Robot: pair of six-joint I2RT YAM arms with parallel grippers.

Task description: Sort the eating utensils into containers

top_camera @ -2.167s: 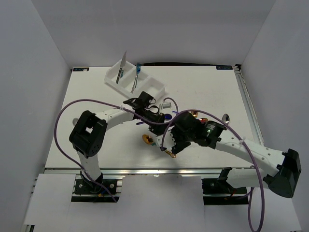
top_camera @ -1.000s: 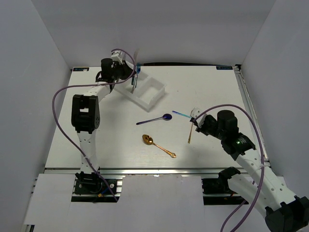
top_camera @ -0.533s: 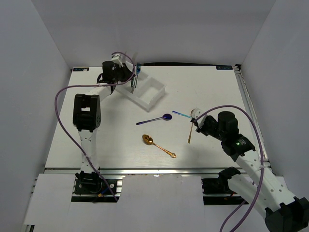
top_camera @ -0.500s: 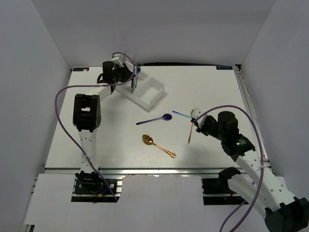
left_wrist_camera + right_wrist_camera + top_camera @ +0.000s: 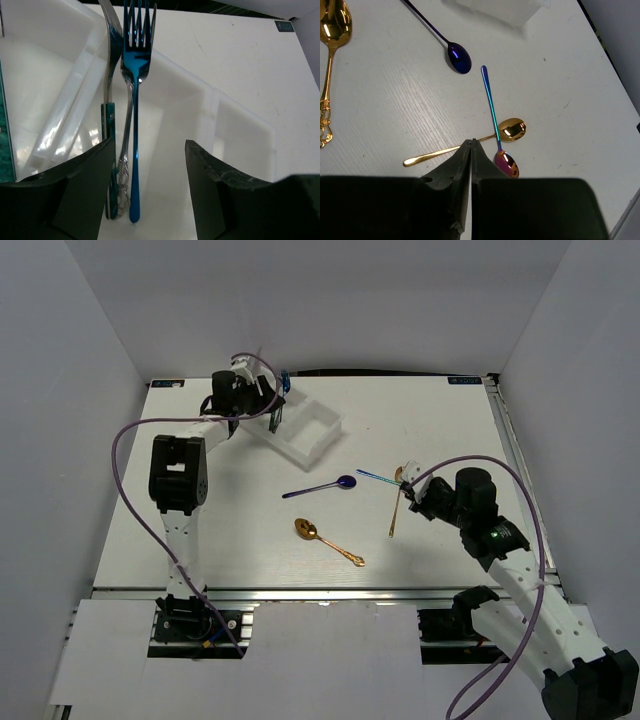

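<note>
white arms, black joints, purple cables

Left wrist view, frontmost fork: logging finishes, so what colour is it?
The fork is glossy blue, clearest in the left wrist view.

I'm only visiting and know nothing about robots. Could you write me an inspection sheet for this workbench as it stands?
Surface: white table, a few faint marks.
Job's things: white tray at the far left holds a blue fork, a silver utensil and a green-handled piece. Loose on the table lie a dark blue spoon, an ornate gold spoon, and a rainbow spoon crossing a plain gold spoon.
Clutter: nothing seen.
End effectors: left end effector open over the tray, empty; right end effector shut, tips over the plain gold spoon's handle.
Cables: purple cables loop along both arms.
Surroundings: plain grey walls on three sides.
</note>
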